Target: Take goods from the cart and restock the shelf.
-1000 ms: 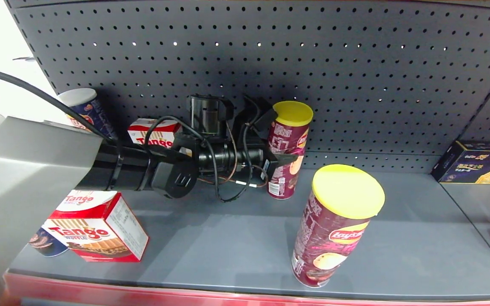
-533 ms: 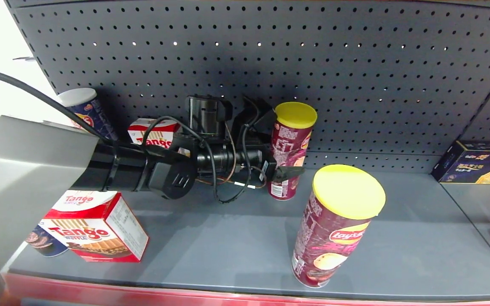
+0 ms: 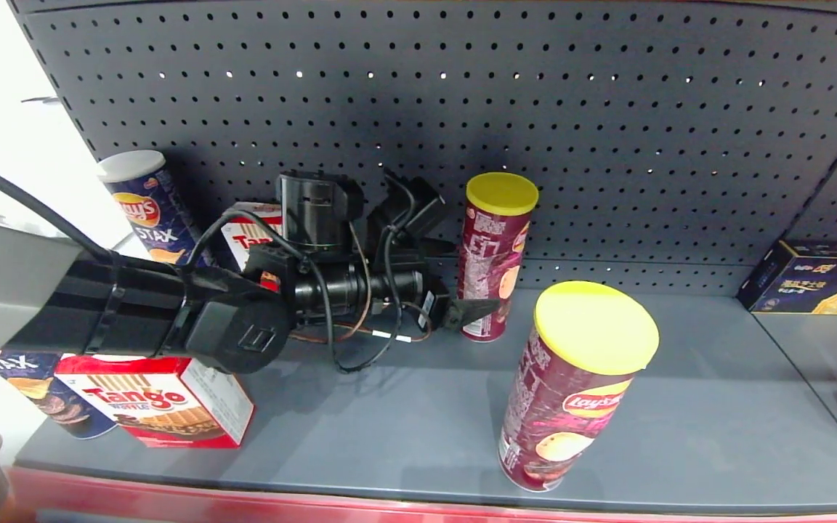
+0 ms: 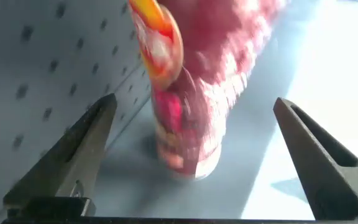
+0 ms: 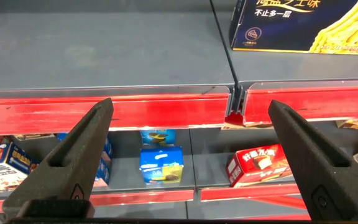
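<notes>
The left arm (image 3: 150,319) lay nearly level, stretched out from the robot's left toward the rear yellow-lidded can (image 3: 495,254). Loose cables looped under its wrist (image 3: 360,287), which carried a camera housing on top. The left gripper (image 3: 462,283) pointed at the can's lower half, jaws spread wide. The near finger (image 3: 473,309) ended just in front of the can's base. In the left wrist view, the left gripper (image 4: 194,102) framed the can with both fingers apart from it. The right gripper (image 5: 190,104) also had its jaws spread wide, with nothing between them; its place relative to the can could not be told.
</notes>
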`<state>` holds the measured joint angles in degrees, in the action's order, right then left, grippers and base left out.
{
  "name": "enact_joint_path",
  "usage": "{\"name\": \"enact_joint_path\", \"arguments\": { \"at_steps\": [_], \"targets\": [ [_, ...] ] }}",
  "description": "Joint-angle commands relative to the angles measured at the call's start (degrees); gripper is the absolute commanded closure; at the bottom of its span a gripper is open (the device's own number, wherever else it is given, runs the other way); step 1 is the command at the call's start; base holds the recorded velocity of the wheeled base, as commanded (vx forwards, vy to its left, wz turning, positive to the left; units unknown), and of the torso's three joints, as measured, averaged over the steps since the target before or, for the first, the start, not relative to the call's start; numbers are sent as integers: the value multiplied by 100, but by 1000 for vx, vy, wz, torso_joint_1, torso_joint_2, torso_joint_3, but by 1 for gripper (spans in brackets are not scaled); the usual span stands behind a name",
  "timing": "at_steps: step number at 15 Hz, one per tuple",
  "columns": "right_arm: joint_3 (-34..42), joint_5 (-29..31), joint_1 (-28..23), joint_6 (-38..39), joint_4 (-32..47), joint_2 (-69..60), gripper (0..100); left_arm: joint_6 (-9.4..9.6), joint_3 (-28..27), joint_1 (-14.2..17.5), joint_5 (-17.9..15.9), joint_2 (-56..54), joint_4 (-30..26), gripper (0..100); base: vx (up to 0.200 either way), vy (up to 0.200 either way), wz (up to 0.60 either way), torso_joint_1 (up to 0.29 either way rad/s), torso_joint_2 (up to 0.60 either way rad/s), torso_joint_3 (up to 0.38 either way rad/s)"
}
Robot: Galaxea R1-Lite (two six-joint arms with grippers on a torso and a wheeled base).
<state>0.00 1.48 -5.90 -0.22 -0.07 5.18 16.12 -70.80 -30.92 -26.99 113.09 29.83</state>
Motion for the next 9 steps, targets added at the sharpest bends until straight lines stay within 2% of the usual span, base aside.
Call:
{"name": "enact_joint_path", "arguments": {
  "at_steps": [1,3,9],
  "targets": [
    [0,2,1,-4,-1,9,0,-12,234,-2,203,-200,14,0,0,0,0,0,0,0],
    [0,2,1,-4,-1,9,0,-38,234,-20,458,-191,14,0,0,0,0,0,0,0],
    [0,2,1,-4,-1,9,0,-161,190,15,809,-182,14,0,0,0,0,0,0,0]
  ]
}}
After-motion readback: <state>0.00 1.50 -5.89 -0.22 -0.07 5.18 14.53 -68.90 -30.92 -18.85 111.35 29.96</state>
